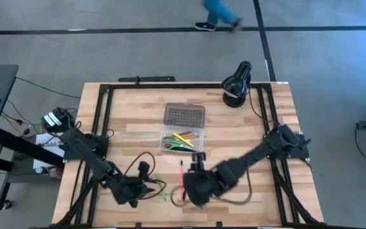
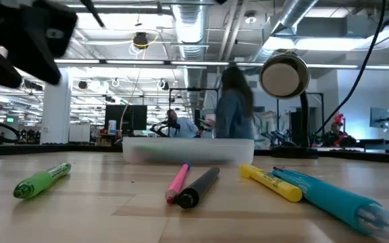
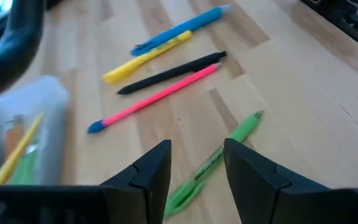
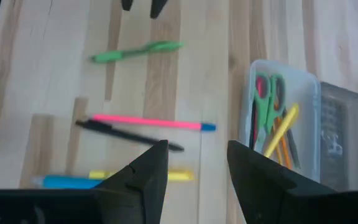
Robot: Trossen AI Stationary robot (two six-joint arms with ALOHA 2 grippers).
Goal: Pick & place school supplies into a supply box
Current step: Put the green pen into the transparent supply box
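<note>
The clear supply box lies open at the table's centre, its dotted lid folded back toward a black lamp; its contents blur from above, but the right wrist view shows green scissors and a yellow pencil inside. Near the box, the right gripper hovers spread and empty over a pink pen, black pen, yellow marker and half-hidden blue marker. The left gripper, also spread, hangs over a green pen farther from the box.

Left gripper low at the near edge, fingers parted, nothing held. Right gripper alongside, fingers parted, nothing held.
</note>
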